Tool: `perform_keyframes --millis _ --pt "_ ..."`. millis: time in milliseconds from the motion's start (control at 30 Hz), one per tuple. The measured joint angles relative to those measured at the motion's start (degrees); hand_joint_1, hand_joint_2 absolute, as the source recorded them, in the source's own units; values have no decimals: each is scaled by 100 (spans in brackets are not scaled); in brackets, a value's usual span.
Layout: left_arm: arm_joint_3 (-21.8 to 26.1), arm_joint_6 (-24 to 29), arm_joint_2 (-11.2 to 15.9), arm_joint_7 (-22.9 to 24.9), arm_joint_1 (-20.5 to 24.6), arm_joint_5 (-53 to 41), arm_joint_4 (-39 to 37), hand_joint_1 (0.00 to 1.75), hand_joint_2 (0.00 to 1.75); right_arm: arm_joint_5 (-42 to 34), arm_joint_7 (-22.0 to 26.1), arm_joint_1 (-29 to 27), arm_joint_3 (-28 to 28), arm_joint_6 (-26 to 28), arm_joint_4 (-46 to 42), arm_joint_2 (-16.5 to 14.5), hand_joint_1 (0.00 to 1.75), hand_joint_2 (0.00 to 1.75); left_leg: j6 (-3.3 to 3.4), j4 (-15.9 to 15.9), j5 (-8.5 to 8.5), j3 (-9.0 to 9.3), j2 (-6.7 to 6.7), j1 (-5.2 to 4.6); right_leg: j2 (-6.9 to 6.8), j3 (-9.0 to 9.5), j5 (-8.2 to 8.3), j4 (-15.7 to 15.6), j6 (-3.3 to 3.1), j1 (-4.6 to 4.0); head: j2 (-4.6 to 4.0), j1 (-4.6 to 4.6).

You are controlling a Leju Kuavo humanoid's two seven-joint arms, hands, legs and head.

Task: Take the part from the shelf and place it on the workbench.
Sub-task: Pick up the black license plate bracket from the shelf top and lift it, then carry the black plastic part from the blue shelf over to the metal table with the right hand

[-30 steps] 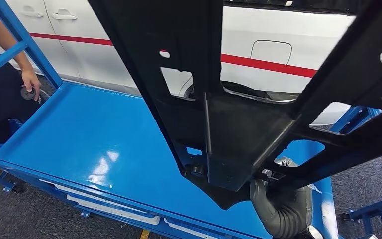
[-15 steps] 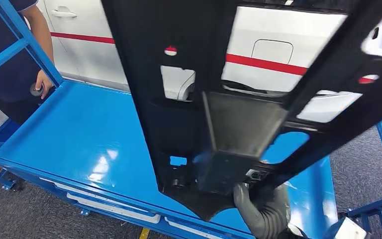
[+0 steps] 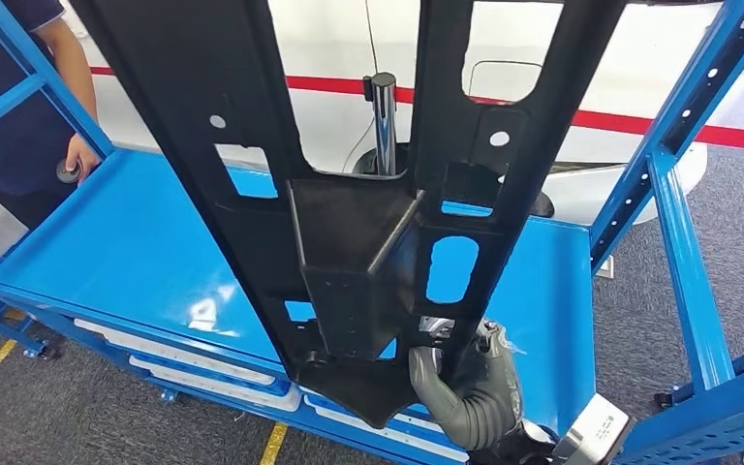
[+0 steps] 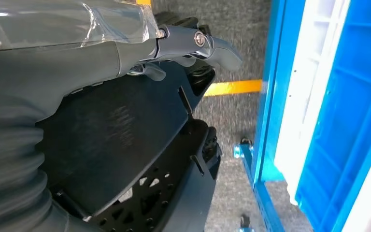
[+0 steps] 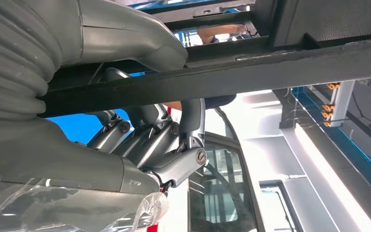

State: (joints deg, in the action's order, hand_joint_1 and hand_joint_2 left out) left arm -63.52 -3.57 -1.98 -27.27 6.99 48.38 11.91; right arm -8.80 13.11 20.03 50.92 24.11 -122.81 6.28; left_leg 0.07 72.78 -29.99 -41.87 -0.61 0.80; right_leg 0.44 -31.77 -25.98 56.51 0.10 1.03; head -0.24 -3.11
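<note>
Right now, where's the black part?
Head view: the black part is held up centre frame above the blue workbench, its lower end gripped by the right hand.

A person stands beside a white car.

black part, glossy blue workbench, white car red-striped
</note>
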Motion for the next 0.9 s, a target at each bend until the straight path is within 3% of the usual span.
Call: perform_keyframes --millis 33,67,100,133,167,233,300,333,367,400,467,500,533,567,633,667,733,833,867,900 --pt "0 69 -14 -8 -1 18 0 0 175 29 0 -3 4 -1 4 -3 175 175 43 51 9 96 1 -20 -4 -74 53 1 -10 -42 0 -1" --pt "0 164 -39 -9 -6 20 0 0 175 63 -4 -10 5 0 4 -3 175 175 113 -124 92 299 1 -52 -6 -143 105 1 -19 -84 0 0" --pt "0 260 -68 -8 -9 5 0 0 175 103 -14 -19 5 3 -4 -3 175 175 210 -492 194 600 2 -102 -8 -205 156 0 -26 -124 0 0" --pt "-1 336 -92 -2 -3 -17 0 0 175 144 -31 -35 5 6 -21 -2 175 175 338 -969 223 946 6 -163 -12 -255 205 0 -29 -151 0 2" --pt "-1 380 -117 3 6 -42 1 0 175 177 -51 -58 4 13 -46 1 175 175 426 -1384 237 1228 27 -216 -21 -284 250 -8 -28 -163 0 7" --pt "-2 429 -154 19 29 -79 2 0 175 225 -87 -110 3 23 -98 11 175 175 518 -1846 218 1510 59 -305 -51 -297 325 -28 4 -147 0 10" --pt "-2 437 -180 22 34 -100 2 0 175 254 -109 -147 0 28 -142 24 175 175 509 -1949 336 1497 70 -320 -68 -302 383 -42 60 -127 0 5" --pt "-2 431 -190 17 37 -110 2 0 175 263 -115 -170 -6 29 -167 32 175 175 509 -1998 401 1469 73 -299 -59 -330 337 -9 94 -121 0 4" --pt "-3 422 -201 9 39 -125 2 0 175 269 -119 -200 -12 36 -195 42 175 175 505 -2040 481 1425 75 -272 -49 -382 189 100 128 -120 0 4" --pt "-3 414 -215 1 43 -140 2 0 175 258 -117 -240 -21 42 -223 56 175 175 498 -2068 558 1370 79 -238 -38 -461 -59 317 169 -114 0 7" --pt "-7 408 -229 0 46 -170 2 0 175 181 -90 -335 -49 54 -273 89 175 175 486 -2069 683 1221 81 -194 -31 -653 -626 1012 267 -74 0 14" --pt "-10 409 -234 6 44 -186 2 0 175 122 -60 -387 -71 55 -291 109 175 175 464 -2064 747 1138 84 -167 -32 -713 -773 1349 318 -43 0 15" --pt "-17 409 -238 14 42 -200 2 0 175 66 -24 -436 -96 55 -309 130 175 175 434 -2058 810 1052 89 -137 -33 -701 -777 1550 373 -6 0 16" --pt "-25 409 -242 21 41 -211 2 0 175 20 9 -479 -122 54 -327 150 175 175 396 -2044 870 970 95 -103 -35 -594 -658 1554 430 33 0 16" --pt "-43 410 -245 35 41 -223 2 0 175 -38 56 -535 -172 52 -359 186 175 175 300 -1972 972 804 105 -40 -40 -78 -335 948 558 126 0 19" --pt "-53 412 -243 44 43 -233 2 0 175 -60 72 -555 -196 51 -375 199 175 175 253 -1908 1006 723 107 -25 -33 233 -302 497 604 147 0 27" --pt "-75 422 -242 81 45 -262 2 0 175 -94 114 -609 -246 57 -405 222 175 175 175 -1792 1062 620 105 -40 -18 581 -398 -57 567 166 0 28" --pt "-106 449 -249 225 42 -306 1 0 175 -216 244 -718 -329 52 -454 249 175 175 95 -1769 1144 585 102 -15 -33 534 -396 -93 343 137 0 15" --pt "-116 457 -250 278 40 -312 2 0 175 -277 295 -748 -356 38 -467 257 175 175 71 -1708 1050 551 100 4 -45 489 -343 -91 272 127 0 14" --pt "-125 459 -254 309 41 -310 2 0 175 -332 343 -775 -384 19 -477 266 175 175 48 -1525 840 484 98 16 -56 426 -279 -95 207 124 0 12"
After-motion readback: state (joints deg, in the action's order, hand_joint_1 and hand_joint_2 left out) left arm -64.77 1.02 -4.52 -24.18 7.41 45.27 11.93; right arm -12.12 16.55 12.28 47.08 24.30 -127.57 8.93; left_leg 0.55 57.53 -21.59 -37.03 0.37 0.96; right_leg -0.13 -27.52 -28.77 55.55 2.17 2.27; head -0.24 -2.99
